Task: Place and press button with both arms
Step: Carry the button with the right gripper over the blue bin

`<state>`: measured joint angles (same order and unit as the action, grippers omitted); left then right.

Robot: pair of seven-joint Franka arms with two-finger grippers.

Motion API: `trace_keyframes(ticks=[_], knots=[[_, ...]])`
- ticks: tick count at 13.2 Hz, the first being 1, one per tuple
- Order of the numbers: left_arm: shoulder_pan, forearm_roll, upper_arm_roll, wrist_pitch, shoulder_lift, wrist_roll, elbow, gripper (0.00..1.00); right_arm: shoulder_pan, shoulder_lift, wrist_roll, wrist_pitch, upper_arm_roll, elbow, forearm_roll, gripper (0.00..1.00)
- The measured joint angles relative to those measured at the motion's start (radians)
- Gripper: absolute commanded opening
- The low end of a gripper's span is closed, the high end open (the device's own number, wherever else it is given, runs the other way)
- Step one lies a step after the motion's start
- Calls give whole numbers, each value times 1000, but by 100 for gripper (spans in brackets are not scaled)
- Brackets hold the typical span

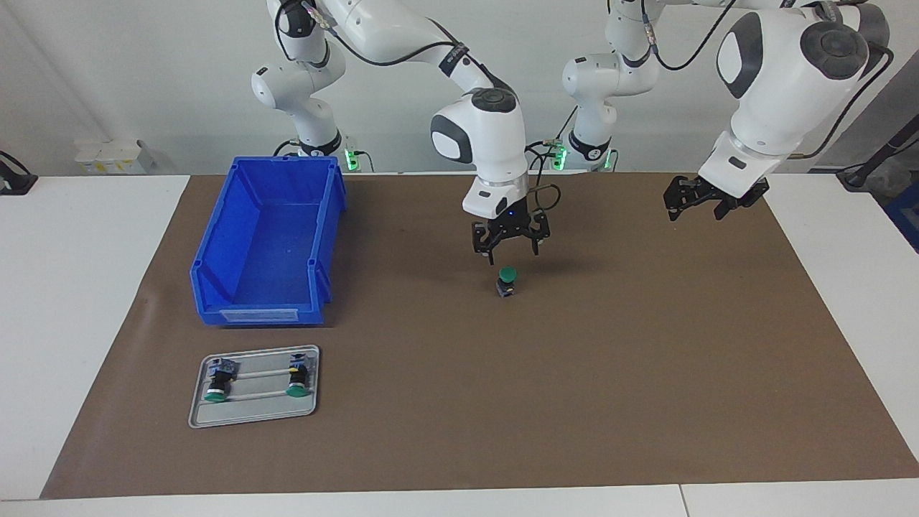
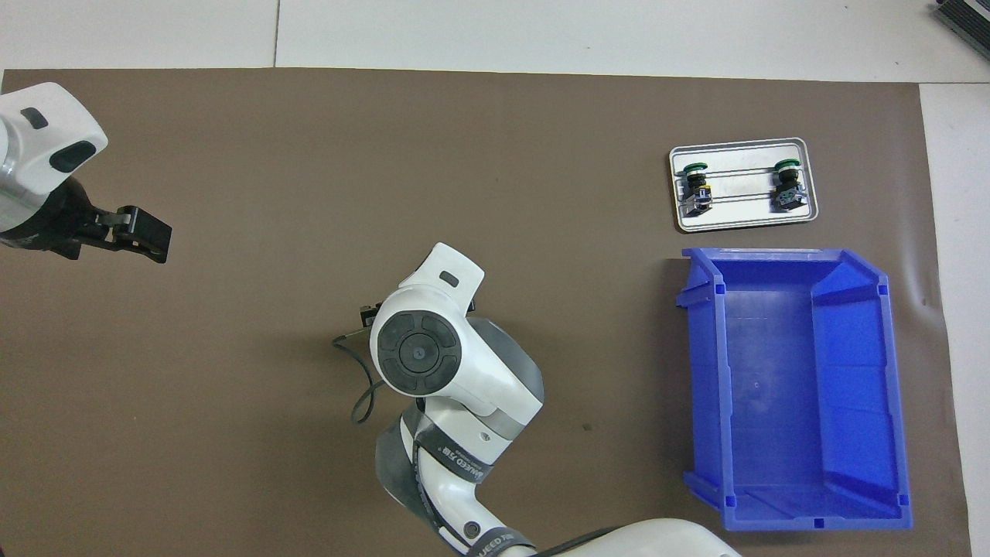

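The button (image 1: pixel 507 278) stands upright on the brown mat (image 1: pixel 574 402), green cap up, near the middle of the table. My right gripper (image 1: pixel 507 250) hangs open a little above it, the fingertips still higher than the cap and not touching it. In the overhead view the right arm's wrist (image 2: pixel 418 352) hides the button and most of that gripper. My left gripper (image 1: pixel 693 209) is held in the air over the mat toward the left arm's end, fingers apart and holding nothing; it also shows as the left gripper (image 2: pixel 147 232) from overhead.
A blue bin (image 1: pixel 215 287) (image 2: pixel 897 387) sits toward the right arm's end. Farther from the robots than the bin lies a grey tray (image 1: pixel 251 418) (image 2: pixel 742 224) holding two more green-capped buttons on their sides.
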<state>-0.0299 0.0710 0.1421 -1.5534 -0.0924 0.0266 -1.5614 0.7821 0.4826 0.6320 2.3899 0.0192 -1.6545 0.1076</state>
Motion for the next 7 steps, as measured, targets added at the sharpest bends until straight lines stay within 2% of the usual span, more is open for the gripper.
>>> trace_keyframes(ticks=[4, 7], knots=[[-9, -2, 0, -165, 13, 0, -50, 100, -1, 65, -53, 54, 4, -2, 4, 100], [-15, -30, 0, -200, 13, -1, -64, 100, 2, 66, -72, 54, 3, -31, 4, 82]])
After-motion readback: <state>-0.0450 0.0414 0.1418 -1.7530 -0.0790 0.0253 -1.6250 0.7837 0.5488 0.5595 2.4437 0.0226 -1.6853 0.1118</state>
